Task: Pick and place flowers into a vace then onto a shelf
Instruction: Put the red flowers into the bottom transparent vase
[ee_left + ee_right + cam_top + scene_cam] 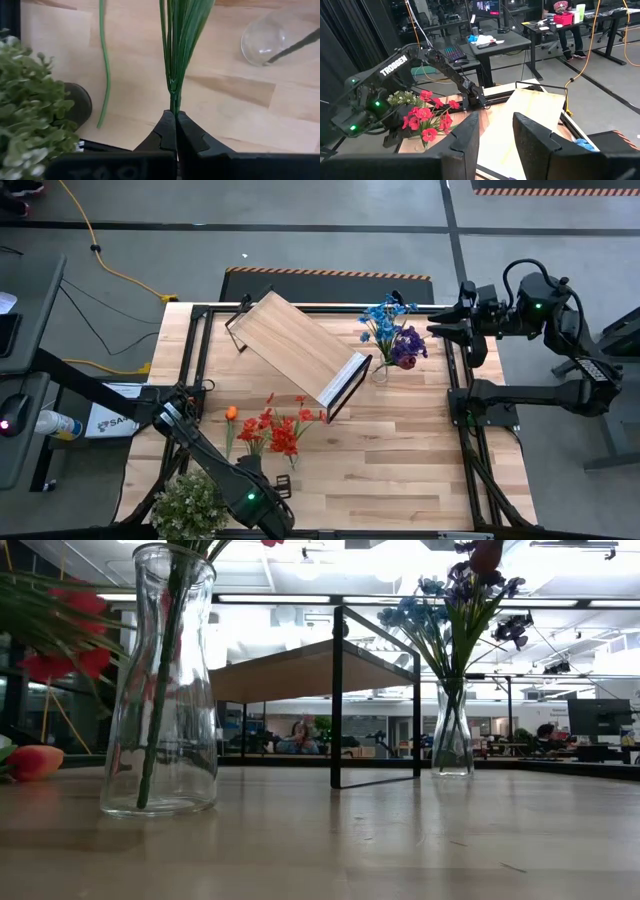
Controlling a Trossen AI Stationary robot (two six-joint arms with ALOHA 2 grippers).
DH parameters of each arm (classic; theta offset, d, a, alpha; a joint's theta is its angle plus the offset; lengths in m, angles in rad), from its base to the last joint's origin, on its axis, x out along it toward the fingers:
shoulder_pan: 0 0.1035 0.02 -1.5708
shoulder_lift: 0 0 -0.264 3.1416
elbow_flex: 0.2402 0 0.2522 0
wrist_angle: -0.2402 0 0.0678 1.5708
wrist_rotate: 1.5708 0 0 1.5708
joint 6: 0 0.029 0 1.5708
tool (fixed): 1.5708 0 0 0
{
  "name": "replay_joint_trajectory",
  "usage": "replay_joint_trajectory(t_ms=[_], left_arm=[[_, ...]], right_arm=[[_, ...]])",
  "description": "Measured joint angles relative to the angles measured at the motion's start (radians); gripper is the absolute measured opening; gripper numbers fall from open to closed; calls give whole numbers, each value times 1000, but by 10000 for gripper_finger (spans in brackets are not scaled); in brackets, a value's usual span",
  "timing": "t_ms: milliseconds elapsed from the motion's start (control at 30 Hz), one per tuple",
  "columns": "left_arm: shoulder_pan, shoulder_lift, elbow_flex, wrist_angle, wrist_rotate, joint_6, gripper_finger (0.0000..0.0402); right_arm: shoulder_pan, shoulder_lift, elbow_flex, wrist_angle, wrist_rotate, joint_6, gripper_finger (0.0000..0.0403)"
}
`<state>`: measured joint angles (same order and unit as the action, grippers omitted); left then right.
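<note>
White capital letters reading "TROSSEN" ran along the left arm (415,62) in the right wrist view. A white box (108,420) beside the worktop bore dark letters starting "SA"; the rest was hidden.

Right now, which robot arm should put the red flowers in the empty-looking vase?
Left. Its gripper is shut on the red flowers' stems, near the vase. The right gripper is open, across the table by the shelf.

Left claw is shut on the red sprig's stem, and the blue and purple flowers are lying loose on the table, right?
Not quite: the left claw is shut on the red sprig, but the blue and purple flowers stand in a glass vase, as the low view shows.
</note>
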<state>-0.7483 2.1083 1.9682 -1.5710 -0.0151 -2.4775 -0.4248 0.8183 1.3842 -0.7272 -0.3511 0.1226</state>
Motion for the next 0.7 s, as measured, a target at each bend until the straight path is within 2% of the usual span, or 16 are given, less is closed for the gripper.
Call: replay_joint_trajectory(t_ms=[700], left_arm=[[-67, -103, 0, 0, 57, -8, 27]], right_arm=[[0, 0, 0, -18, 0, -11, 110]])
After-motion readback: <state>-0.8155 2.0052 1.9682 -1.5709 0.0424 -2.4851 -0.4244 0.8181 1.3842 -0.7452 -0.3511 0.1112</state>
